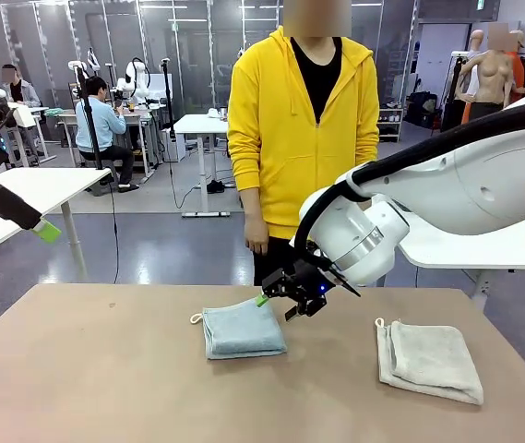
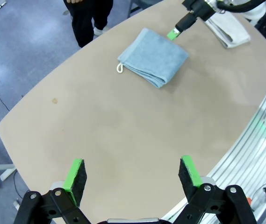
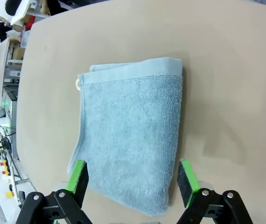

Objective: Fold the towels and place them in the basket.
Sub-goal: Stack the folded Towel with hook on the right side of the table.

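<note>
The right pincer [image 1: 276, 307] stood with jaws apart over the far edge of the folded blue-grey towel [image 1: 242, 329] on the bench [image 1: 105, 369], the cream towel [image 1: 431, 359] lay folded alongside, neither yet basketed, the left pincer [image 2: 132, 178] likewise agape.

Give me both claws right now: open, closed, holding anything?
Left claw: open, empty, above the table.
Right claw: open, holding nothing, over the blue towel.
</note>
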{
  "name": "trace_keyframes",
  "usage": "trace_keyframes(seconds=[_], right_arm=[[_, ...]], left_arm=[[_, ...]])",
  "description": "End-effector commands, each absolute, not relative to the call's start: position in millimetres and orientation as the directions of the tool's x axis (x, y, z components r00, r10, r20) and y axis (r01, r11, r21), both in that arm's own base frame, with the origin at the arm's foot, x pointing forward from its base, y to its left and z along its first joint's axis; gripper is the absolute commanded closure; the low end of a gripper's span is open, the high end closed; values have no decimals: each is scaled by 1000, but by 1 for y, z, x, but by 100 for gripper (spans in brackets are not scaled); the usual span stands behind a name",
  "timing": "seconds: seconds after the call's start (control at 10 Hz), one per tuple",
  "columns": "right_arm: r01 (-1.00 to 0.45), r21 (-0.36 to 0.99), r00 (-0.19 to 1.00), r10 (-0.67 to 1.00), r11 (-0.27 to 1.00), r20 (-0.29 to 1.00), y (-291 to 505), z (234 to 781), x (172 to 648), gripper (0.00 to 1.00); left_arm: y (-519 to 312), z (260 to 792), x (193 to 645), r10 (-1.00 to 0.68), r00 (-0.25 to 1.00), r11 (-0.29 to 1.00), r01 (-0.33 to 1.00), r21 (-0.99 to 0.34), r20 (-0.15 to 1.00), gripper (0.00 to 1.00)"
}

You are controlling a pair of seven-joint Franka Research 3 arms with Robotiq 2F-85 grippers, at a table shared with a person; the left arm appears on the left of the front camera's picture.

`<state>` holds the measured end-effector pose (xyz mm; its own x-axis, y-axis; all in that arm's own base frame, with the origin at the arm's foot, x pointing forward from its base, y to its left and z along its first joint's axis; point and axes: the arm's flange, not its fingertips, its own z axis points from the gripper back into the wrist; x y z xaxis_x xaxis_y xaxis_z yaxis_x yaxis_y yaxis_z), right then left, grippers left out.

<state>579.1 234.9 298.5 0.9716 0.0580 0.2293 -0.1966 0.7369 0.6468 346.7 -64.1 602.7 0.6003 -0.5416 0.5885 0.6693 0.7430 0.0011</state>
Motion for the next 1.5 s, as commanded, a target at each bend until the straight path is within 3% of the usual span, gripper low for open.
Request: trace_keyframes(seconds=[0.0, 0.6, 0.7, 0.8, 0.9, 1.1, 1.2, 1.3, 1.4], right_arm=[[-218, 641, 968, 76, 736, 241, 239, 282, 587, 4], [-193, 680, 977, 77, 707, 198, 256, 263, 591, 4], [-195, 685, 977, 79, 702, 198, 258, 262, 592, 49], [-194, 685, 978, 80, 702, 195, 259, 263, 592, 64], [-189, 685, 979, 79, 704, 189, 261, 263, 593, 100], [-182, 682, 980, 76, 708, 183, 262, 262, 592, 100], [-181, 681, 981, 76, 709, 181, 263, 262, 592, 91], [-178, 681, 981, 71, 710, 181, 263, 263, 592, 100], [-177, 680, 980, 67, 711, 185, 263, 265, 591, 100]], left_arm=[[-64, 602, 347, -542, 602, 745, 667, 4, 587, 0], [-64, 602, 347, -542, 602, 745, 667, 4, 587, 0], [-64, 602, 347, -542, 602, 745, 667, 4, 587, 0], [-64, 602, 347, -542, 602, 745, 667, 4, 587, 0], [-64, 602, 347, -542, 602, 745, 667, 4, 587, 0], [-64, 602, 347, -542, 602, 745, 667, 4, 587, 0], [-64, 602, 347, -542, 602, 745, 667, 4, 587, 0], [-64, 602, 347, -542, 602, 745, 667, 4, 587, 0], [-64, 602, 347, -542, 602, 745, 667, 4, 587, 0]])
